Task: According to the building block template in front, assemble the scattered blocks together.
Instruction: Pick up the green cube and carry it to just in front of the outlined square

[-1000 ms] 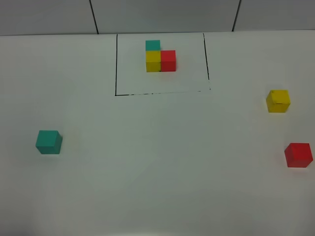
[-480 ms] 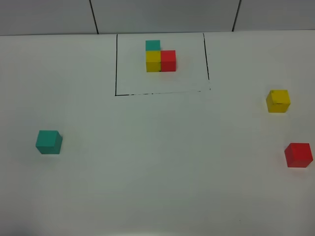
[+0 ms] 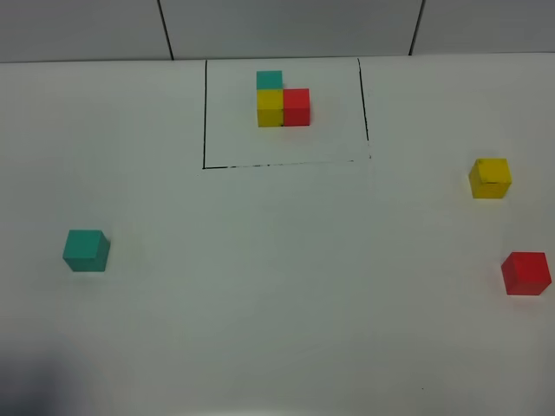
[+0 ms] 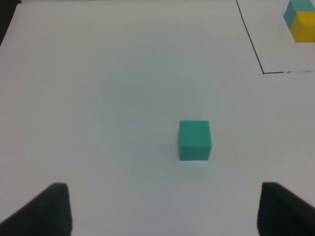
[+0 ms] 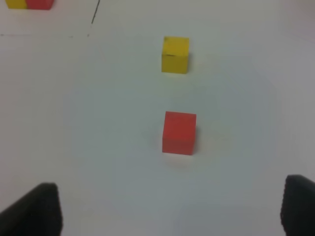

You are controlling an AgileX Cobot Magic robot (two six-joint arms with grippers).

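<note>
The building block template (image 3: 283, 101) is an L of teal, yellow and red cubes inside a black drawn rectangle at the table's far middle. The loose teal cube (image 3: 86, 250) sits at the left, the loose yellow cube (image 3: 490, 178) at the right, and the loose red cube (image 3: 525, 273) nearer on the right edge. My left gripper (image 4: 162, 216) is open and empty, with the teal cube (image 4: 194, 140) ahead of it and apart. My right gripper (image 5: 170, 211) is open and empty, with the red cube (image 5: 179, 132) ahead and the yellow cube (image 5: 175, 54) beyond. Neither gripper shows in the exterior view.
The white table (image 3: 277, 286) carries only the cubes and the drawn black outline (image 3: 286, 163). A grey panelled wall (image 3: 286, 26) stands behind the table's far edge. The template's corner shows in the left wrist view (image 4: 300, 19).
The cubes have not moved. A faint dark shadow has appeared at the near left corner of the exterior view.
</note>
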